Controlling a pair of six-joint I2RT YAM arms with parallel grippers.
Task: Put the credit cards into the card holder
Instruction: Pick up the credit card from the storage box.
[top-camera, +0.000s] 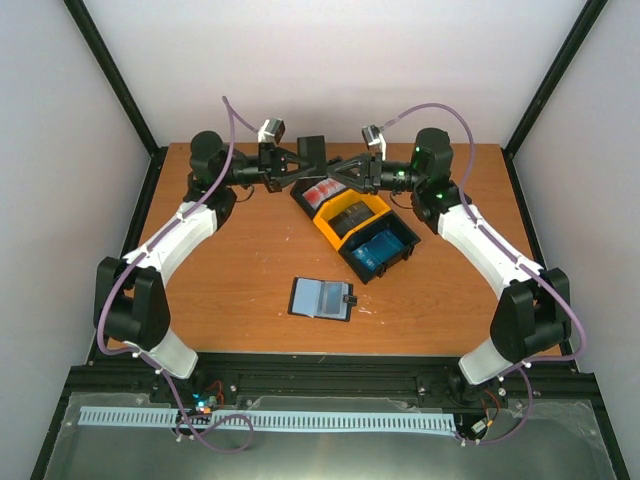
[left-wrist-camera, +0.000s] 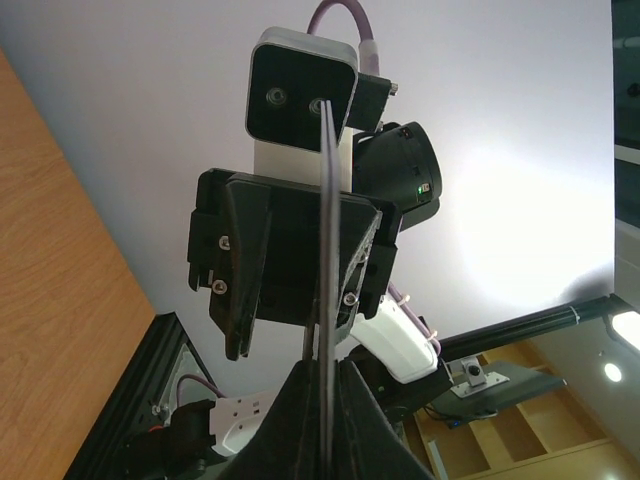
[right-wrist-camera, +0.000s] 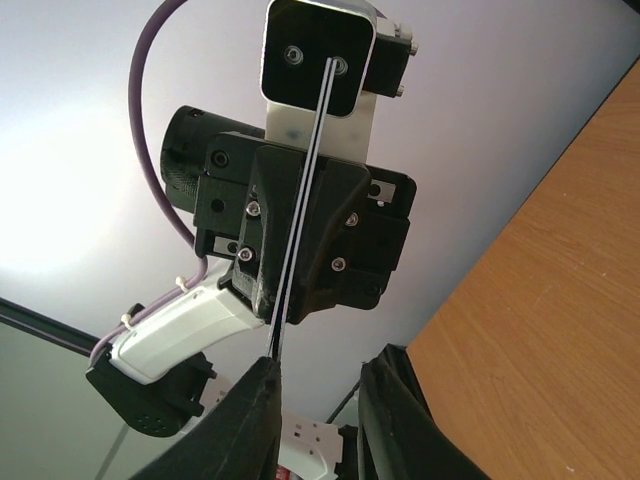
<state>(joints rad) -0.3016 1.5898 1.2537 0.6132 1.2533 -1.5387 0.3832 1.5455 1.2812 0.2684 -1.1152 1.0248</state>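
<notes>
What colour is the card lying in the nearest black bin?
Bright blue; the thin rectangular plastic card shows best in the top external view.

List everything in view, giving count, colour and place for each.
held card: one, dark, in the air above the table's far middle
card holder: one, black with grey-blue pockets, lying open at the table's near middle
blue cards: count unclear, blue, in the nearest black bin
red-and-white cards: count unclear, in the farthest black bin
dark cards: count unclear, in the yellow bin
joined bins: three, black-yellow-black, in a diagonal row right of centre
table: one, brown wood
left arm, right arm: two, white and black, meeting at the far middle
left fingers: black, shut on the held card
right fingers: black, apart at the card's other end
</notes>
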